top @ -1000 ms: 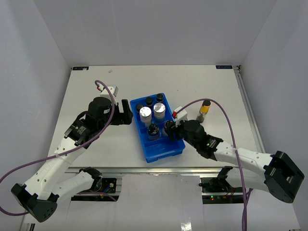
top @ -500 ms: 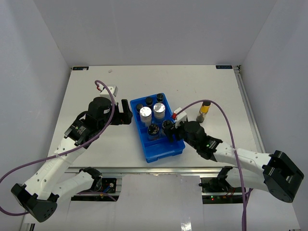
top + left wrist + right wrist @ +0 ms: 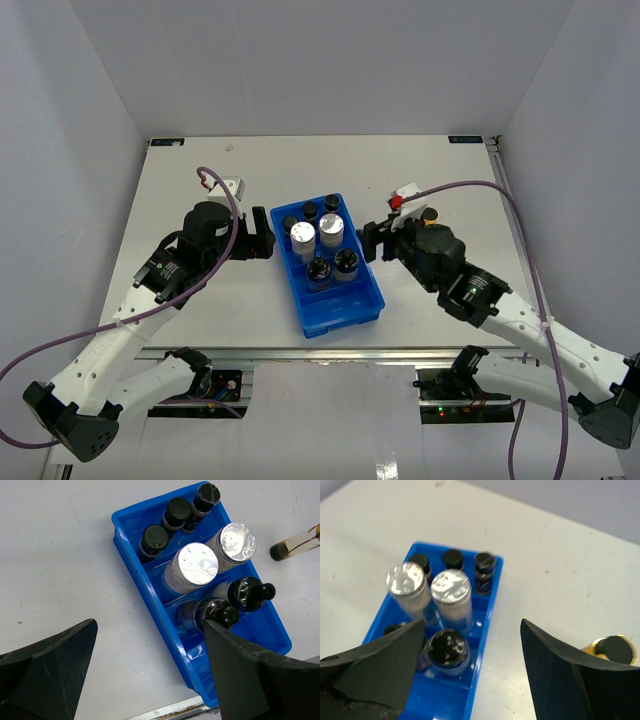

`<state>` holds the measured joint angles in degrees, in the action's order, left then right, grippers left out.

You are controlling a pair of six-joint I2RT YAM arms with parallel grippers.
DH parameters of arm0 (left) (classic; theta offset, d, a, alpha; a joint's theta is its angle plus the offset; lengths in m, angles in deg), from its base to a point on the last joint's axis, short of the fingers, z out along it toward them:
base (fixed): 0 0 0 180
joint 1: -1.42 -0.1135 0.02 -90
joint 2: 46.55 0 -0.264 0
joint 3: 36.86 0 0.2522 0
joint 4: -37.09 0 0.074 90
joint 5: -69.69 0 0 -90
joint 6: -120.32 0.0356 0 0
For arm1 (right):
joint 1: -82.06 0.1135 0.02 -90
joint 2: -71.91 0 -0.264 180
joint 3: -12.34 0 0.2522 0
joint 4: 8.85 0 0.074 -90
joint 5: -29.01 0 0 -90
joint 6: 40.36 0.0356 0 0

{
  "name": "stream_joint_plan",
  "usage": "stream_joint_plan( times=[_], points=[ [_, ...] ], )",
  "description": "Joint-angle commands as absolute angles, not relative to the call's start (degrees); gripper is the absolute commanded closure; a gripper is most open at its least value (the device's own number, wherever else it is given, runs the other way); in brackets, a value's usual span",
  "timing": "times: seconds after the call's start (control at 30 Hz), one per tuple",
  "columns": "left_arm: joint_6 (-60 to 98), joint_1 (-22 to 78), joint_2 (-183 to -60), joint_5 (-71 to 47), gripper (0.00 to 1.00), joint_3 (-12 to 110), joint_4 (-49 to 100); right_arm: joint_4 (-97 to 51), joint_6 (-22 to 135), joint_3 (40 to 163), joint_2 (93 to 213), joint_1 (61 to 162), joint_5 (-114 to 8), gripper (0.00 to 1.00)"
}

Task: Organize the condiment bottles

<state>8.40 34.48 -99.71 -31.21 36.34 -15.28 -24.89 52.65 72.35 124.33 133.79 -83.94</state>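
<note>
A blue tray [image 3: 340, 305] holds several condiment bottles. Three dark black-capped jars [image 3: 310, 211] stand in its far row. Two clear silver-lidded jars [image 3: 331, 226] stand in the middle row, and two black-capped bottles [image 3: 346, 262] stand in front. A yellow dark-capped bottle [image 3: 429, 214] stands on the table right of the tray, partly hidden by the right arm; it also shows in the left wrist view [image 3: 295, 542] and the right wrist view [image 3: 612, 649]. My left gripper [image 3: 262, 235] is open and empty, left of the tray. My right gripper [image 3: 372, 240] is open and empty, just right of the tray.
The tray's left wall [image 3: 130, 565] lies just right of my left gripper's [image 3: 150, 670] fingers. In the right wrist view the tray's right wall [image 3: 492, 600] sits under my right gripper [image 3: 472, 670]. A metal rail runs along the table's front.
My right gripper has drawn back from the tray's front right compartment, up and to the right, leaving a black-capped bottle standing there. The left arm has not moved.
</note>
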Motion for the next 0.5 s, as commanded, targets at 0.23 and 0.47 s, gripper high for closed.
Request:
stream_joint_plan(
  times=[0.23,0.47],
  points=[
    [7.83,34.2,-98.59,-30.02,0.02,37.91,-15.47,-41.31,56.99,82.81,130.03,109.86,-84.65,0.13],
    [8.57,34.2,-98.15,-31.11,0.02,38.01,-16.22,-40.45,57.52,80.65,134.57,106.26,-81.35,0.12]
  ],
)
